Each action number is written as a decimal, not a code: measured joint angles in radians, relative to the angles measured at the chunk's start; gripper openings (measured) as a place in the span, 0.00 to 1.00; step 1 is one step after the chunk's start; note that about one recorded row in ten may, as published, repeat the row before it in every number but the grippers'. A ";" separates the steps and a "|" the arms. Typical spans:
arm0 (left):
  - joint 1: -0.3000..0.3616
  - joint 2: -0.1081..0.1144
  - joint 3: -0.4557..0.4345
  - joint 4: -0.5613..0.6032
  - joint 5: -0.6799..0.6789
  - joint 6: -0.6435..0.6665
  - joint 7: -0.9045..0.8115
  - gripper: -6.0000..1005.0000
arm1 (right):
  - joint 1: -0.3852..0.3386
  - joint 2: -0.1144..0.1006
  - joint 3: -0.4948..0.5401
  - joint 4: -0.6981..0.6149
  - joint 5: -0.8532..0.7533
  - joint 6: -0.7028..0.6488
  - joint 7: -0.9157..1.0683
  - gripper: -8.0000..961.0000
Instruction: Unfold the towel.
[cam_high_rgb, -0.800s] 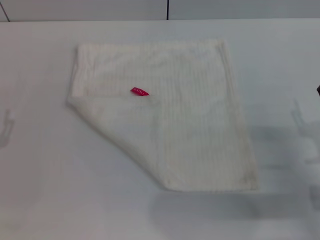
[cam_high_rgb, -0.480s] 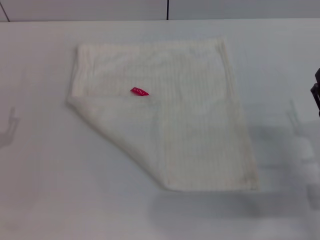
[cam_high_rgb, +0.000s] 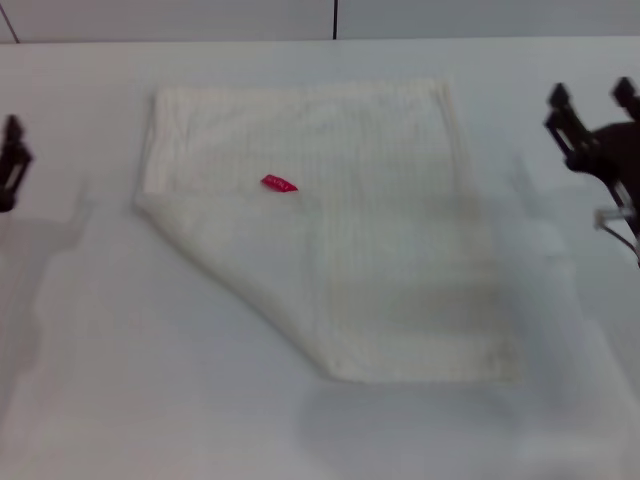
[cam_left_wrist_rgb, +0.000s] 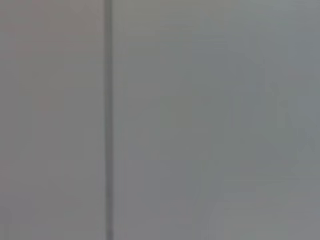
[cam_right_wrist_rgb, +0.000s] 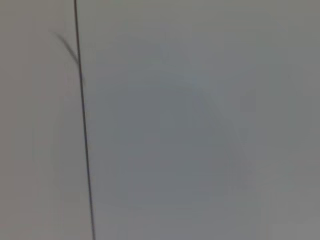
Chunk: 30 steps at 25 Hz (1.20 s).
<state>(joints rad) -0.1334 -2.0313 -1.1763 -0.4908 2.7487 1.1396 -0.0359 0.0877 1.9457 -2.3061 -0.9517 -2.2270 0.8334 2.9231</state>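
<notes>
Lying folded between both hands, towel (cam_high_rgb: 330, 230), left hand (cam_high_rgb: 12, 160), right hand (cam_high_rgb: 592, 108) spread.

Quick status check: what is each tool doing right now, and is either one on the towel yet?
Left tool: at the table's left edge, clear of the towel; open.
Right tool: open, empty, right of the towel.
</notes>
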 joint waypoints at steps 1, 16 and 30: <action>0.008 0.009 -0.001 -0.062 0.028 -0.067 0.011 0.78 | -0.005 -0.004 0.067 -0.073 -0.020 -0.131 -0.015 0.76; 0.015 0.206 0.092 -0.916 0.140 -1.100 -0.030 0.77 | 0.258 0.130 0.909 -0.364 -0.075 -1.581 -0.189 0.58; -0.122 -0.038 -0.162 -1.079 -0.163 -1.920 0.587 0.76 | 0.657 0.093 1.164 0.037 -0.276 -1.794 -0.153 0.05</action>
<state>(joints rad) -0.2553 -2.0688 -1.3381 -1.5695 2.5852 -0.7800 0.5508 0.7443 2.0390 -1.1418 -0.9145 -2.5034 -0.9607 2.7697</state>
